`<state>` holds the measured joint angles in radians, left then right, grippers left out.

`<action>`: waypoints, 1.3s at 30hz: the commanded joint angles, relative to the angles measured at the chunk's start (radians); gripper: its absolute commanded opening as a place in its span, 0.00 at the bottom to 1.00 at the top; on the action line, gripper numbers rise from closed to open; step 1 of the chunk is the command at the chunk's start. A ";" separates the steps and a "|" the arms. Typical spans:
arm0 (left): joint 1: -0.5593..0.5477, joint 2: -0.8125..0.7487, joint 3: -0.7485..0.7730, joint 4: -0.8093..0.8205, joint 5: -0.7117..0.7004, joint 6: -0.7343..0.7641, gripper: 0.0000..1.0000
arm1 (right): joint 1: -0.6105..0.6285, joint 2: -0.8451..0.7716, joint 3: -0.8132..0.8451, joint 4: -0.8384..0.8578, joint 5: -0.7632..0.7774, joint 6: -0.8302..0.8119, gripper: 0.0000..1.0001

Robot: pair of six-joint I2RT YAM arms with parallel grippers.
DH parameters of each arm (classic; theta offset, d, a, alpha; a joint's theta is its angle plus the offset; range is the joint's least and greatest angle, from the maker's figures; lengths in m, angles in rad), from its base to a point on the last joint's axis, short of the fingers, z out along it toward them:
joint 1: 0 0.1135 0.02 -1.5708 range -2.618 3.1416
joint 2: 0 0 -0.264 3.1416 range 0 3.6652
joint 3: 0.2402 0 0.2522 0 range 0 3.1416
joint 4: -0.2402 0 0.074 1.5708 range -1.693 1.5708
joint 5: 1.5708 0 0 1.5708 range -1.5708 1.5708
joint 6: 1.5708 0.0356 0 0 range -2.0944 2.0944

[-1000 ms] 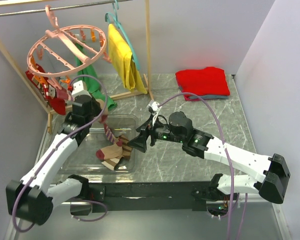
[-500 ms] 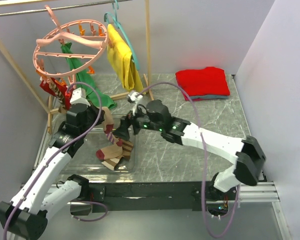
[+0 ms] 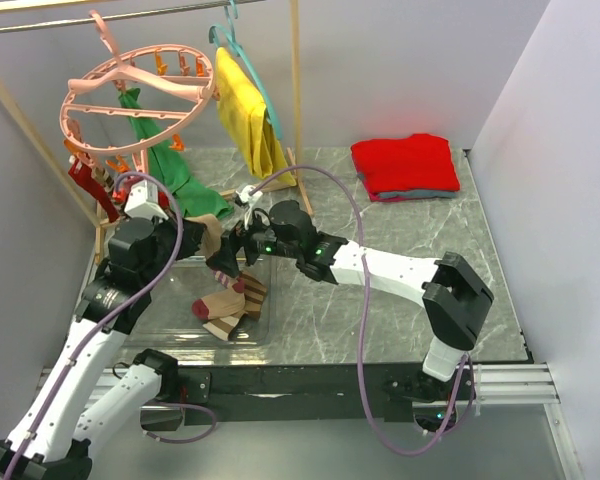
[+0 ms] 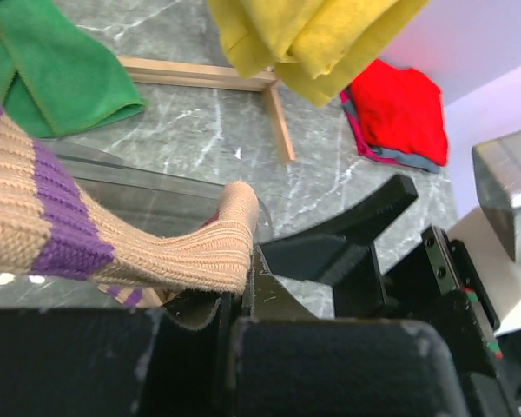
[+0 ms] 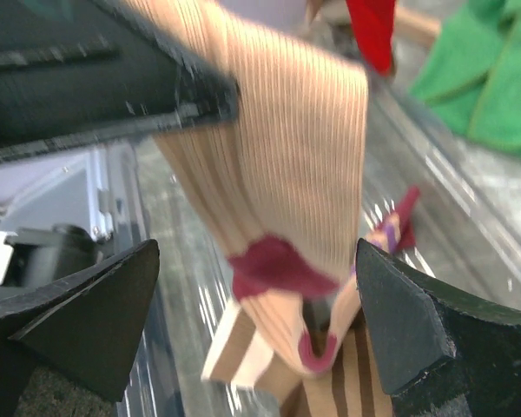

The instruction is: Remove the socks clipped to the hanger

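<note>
The pink ring hanger (image 3: 120,68) hangs at the top left, with red socks (image 3: 83,178) still clipped under its left rim. My left gripper (image 3: 195,233) (image 4: 243,280) is shut on the foot of a beige sock with purple stripes and a maroon heel (image 3: 220,258) (image 4: 87,234) (image 5: 295,191), which dangles over the clear bin (image 3: 160,322). My right gripper (image 3: 238,243) (image 5: 256,326) is open, one finger on either side of that hanging sock, not touching it. More socks (image 3: 225,308), one of them brown-striped (image 5: 399,387), lie in the bin.
A long green cloth (image 3: 170,170) and a yellow garment (image 3: 245,110) on a teal hanger hang from the wooden rack behind. Its wooden base bar (image 4: 200,74) lies on the table. Folded red cloth (image 3: 405,165) sits at the back right.
My right arm has swung left, bringing its open jaws around the sock that the left gripper holds. The left arm shifted slightly upward. The pink hanger has swung and levelled out.
</note>
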<state>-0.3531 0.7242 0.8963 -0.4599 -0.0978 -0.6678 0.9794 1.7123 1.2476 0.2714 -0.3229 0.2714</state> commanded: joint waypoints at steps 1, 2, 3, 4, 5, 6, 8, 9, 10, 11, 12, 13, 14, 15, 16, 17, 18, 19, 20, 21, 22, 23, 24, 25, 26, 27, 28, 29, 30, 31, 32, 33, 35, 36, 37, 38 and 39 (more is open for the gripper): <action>-0.003 -0.032 0.041 -0.006 0.047 -0.019 0.01 | 0.008 0.010 -0.002 0.180 -0.016 -0.024 1.00; -0.001 -0.043 0.036 -0.006 0.050 -0.022 0.01 | 0.010 0.016 0.003 0.180 -0.018 -0.038 1.00; -0.003 -0.046 0.035 -0.003 0.052 -0.027 0.01 | 0.010 0.026 0.009 0.173 0.010 -0.044 1.00; -0.003 -0.049 0.035 -0.002 0.056 -0.027 0.01 | 0.011 0.029 0.009 0.167 0.031 -0.047 1.00; -0.001 -0.054 0.038 -0.002 0.063 -0.027 0.01 | 0.013 0.029 0.003 0.176 0.041 -0.054 1.00; -0.003 -0.055 0.041 -0.008 0.066 -0.027 0.01 | 0.015 0.030 -0.005 0.189 0.044 -0.058 1.00; -0.003 -0.055 0.050 -0.013 0.075 -0.023 0.01 | 0.015 0.040 -0.005 0.193 0.044 -0.067 1.00; -0.003 -0.055 0.055 -0.016 0.078 -0.021 0.01 | 0.013 0.050 0.004 0.184 0.041 -0.069 1.00; -0.003 -0.054 0.058 -0.019 0.081 -0.019 0.01 | 0.015 0.055 0.018 0.178 0.022 -0.069 1.00; -0.003 -0.055 0.062 -0.020 0.084 -0.018 0.01 | 0.013 0.059 0.019 0.187 0.012 -0.061 1.00; -0.003 -0.055 0.065 -0.020 0.090 -0.015 0.01 | 0.015 0.063 0.016 0.202 -0.002 -0.058 0.99; -0.003 -0.054 0.067 -0.026 0.090 -0.015 0.01 | 0.016 0.066 0.009 0.233 -0.016 -0.052 0.95; -0.003 -0.054 0.072 -0.031 0.090 -0.013 0.02 | 0.016 0.066 0.007 0.242 -0.019 -0.038 0.91; -0.001 -0.052 0.073 -0.033 0.090 -0.007 0.03 | 0.018 0.066 0.006 0.250 -0.024 -0.032 0.87; -0.003 -0.054 0.075 -0.037 0.090 -0.006 0.04 | 0.018 0.066 0.001 0.264 -0.033 -0.023 0.71; -0.003 -0.052 0.078 -0.048 0.089 -0.001 0.07 | 0.016 0.064 -0.002 0.270 -0.048 -0.009 0.64; -0.001 -0.054 0.081 -0.057 0.089 0.011 0.08 | 0.018 0.061 -0.004 0.276 -0.051 -0.002 0.55; -0.003 -0.054 0.084 -0.065 0.073 0.019 0.11 | 0.018 0.058 -0.007 0.281 -0.054 0.009 0.37; -0.001 -0.055 0.090 -0.081 0.060 0.025 0.18 | 0.019 0.058 -0.007 0.285 -0.068 0.028 0.29; -0.001 -0.060 0.092 -0.088 0.041 0.031 0.22 | 0.018 0.053 -0.008 0.288 -0.080 0.035 0.21; -0.003 -0.069 0.092 -0.094 0.000 0.030 0.28 | 0.019 0.052 -0.007 0.293 -0.088 0.043 0.10; -0.001 -0.077 0.092 -0.098 -0.023 0.028 0.41 | 0.021 0.052 -0.007 0.296 -0.096 0.055 0.06; -0.001 -0.084 0.095 -0.111 -0.043 0.016 0.49 | 0.021 0.053 -0.007 0.298 -0.103 0.061 0.01; -0.003 -0.103 0.098 -0.121 -0.083 0.010 0.56 | 0.021 0.052 -0.002 0.290 -0.107 0.069 0.00; -0.003 -0.112 0.110 -0.129 -0.103 0.005 0.66 | 0.021 0.050 -0.001 0.287 -0.110 0.077 0.00; -0.001 -0.123 0.116 -0.147 -0.123 -0.002 0.71 | 0.021 0.049 0.001 0.285 -0.116 0.078 0.00; -0.003 -0.149 0.125 -0.157 -0.153 -0.009 0.76 | 0.019 0.046 0.000 0.281 -0.117 0.080 0.00; -0.003 -0.164 0.142 -0.167 -0.216 -0.016 0.79 | 0.019 0.041 -0.002 0.278 -0.120 0.083 0.00; -0.003 -0.180 0.150 -0.175 -0.259 -0.030 0.79 | 0.019 0.038 -0.002 0.273 -0.133 0.078 0.00; -0.003 -0.215 0.157 -0.190 -0.296 -0.036 0.79 | 0.019 0.033 0.001 0.259 -0.137 0.078 0.00; -0.003 -0.236 0.173 -0.201 -0.386 -0.047 0.79 | 0.021 0.030 0.001 0.252 -0.142 0.074 0.00; -0.001 -0.259 0.173 -0.201 -0.422 -0.064 0.79 | 0.019 0.020 0.003 0.246 -0.149 0.071 0.00; -0.003 -0.331 0.153 -0.151 -0.471 -0.056 0.76 | 0.019 -0.002 0.006 0.218 -0.168 0.062 0.00; -0.003 -0.351 0.147 -0.132 -0.509 -0.056 0.75 | 0.022 -0.009 0.006 0.209 -0.173 0.060 0.00; -0.003 -0.374 0.142 -0.119 -0.529 -0.056 0.74 | 0.021 -0.017 0.007 0.190 -0.179 0.058 0.00; -0.003 -0.381 0.145 -0.102 -0.545 -0.055 0.73 | 0.019 -0.025 0.009 0.177 -0.180 0.052 0.00; -0.003 -0.378 0.151 -0.103 -0.578 -0.055 0.72 | 0.019 -0.039 0.012 0.161 -0.182 0.049 0.00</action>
<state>-0.3534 0.3664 1.0222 -0.6209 -0.4984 -0.7055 0.9924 1.7622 1.2381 0.4587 -0.4686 0.3389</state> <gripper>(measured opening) 0.740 0.031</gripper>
